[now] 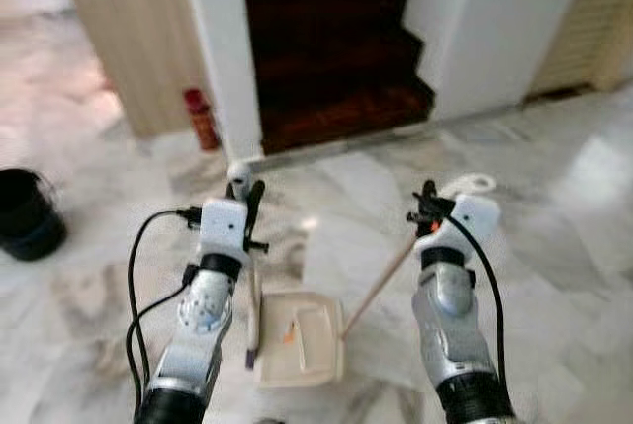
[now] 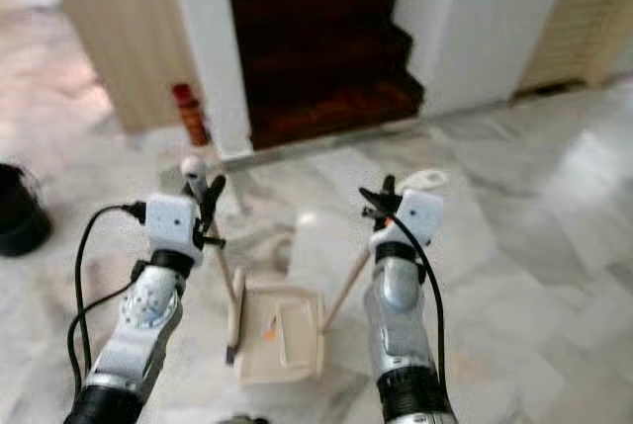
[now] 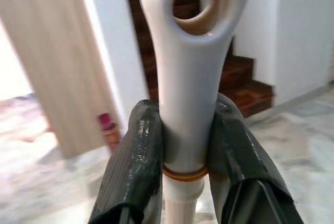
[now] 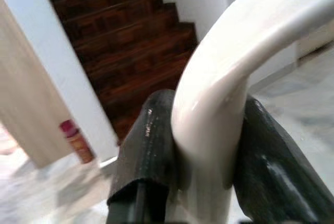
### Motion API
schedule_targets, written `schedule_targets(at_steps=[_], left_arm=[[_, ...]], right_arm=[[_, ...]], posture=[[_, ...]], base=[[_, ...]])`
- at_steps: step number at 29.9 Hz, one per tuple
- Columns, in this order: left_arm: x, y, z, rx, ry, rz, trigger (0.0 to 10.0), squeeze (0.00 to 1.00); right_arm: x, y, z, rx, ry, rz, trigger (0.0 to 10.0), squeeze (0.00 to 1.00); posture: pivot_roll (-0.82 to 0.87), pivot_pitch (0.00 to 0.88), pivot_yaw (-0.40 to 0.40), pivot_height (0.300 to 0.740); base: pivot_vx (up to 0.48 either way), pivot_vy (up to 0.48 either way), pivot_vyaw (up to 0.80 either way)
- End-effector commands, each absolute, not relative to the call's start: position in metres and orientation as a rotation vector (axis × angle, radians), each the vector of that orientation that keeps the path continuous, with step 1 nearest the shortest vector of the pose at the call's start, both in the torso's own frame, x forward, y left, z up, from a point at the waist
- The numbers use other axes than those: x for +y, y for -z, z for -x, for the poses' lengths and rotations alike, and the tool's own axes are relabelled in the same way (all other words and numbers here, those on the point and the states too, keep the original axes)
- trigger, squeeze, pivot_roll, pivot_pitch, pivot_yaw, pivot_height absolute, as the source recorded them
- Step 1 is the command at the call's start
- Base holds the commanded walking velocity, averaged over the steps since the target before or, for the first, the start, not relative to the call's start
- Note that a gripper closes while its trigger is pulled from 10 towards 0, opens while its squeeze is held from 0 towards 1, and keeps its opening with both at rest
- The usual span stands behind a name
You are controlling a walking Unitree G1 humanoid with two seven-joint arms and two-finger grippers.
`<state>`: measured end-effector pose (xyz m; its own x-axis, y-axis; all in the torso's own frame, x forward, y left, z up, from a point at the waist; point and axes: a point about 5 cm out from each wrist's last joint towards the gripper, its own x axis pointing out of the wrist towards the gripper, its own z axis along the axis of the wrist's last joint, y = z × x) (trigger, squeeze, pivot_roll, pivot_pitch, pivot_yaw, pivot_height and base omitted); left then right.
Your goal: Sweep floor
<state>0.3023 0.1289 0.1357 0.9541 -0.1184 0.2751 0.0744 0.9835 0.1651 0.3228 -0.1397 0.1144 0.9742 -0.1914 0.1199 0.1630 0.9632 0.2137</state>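
The grey-veined white marble floor (image 1: 554,246) spread before a dark wooden staircase (image 1: 336,58), flanked by white wall piers, with a black round bucket (image 1: 28,212) well off to the robot's left and a small red bottle (image 1: 202,118) against the pier. On the floor between the arms lay the cream plastic dustpan (image 1: 302,340), an orange scrap resting in its tray; its slim wooden pole rose obliquely to a cream looped handle (image 4: 229,83), on which the right end effector (image 1: 427,205) was clamped, both black fingers (image 4: 151,145) pressing its sides. The left end effector (image 1: 247,197) was closed likewise on the cream, eyelet-topped handle (image 3: 193,51) of the thin broom (image 1: 253,296), whose pole stood nearly upright, its foot just beside the dustpan. Both tools appeared light and rigid; the glossy plastic handles would probably be slippery, so a hold on the narrowed neck below each loop seemed soundest. The long poles would likely swing and twist about so high a grip.
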Motion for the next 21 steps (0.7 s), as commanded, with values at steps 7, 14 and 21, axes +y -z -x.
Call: schedule_targets(at_steps=[7,14,21], left_arm=[[0.1314,-0.1433,-0.3021,-0.332,0.073,-0.145,10.0,0.0],[0.1326,-0.1421,-0.301,-0.327,0.063,-0.143,10.0,0.0],[0.1347,-0.1403,-0.3001,-0.311,0.049,-0.138,10.0,0.0]], right_arm=[[-0.1383,-0.1271,-0.325,-0.193,0.172,-0.228,10.0,0.0],[-0.1382,-0.1261,-0.3239,-0.187,0.169,-0.235,10.0,0.0],[-0.1392,-0.1263,-0.3248,-0.181,0.167,-0.247,10.0,0.0]], posture=[[0.11,0.0,0.018,0.74],[0.12,0.008,0.016,0.74],[0.12,0.03,0.012,0.74]], base=[[0.0,0.0,0.8],[0.0,0.0,0.8],[0.0,0.324,0.23]])
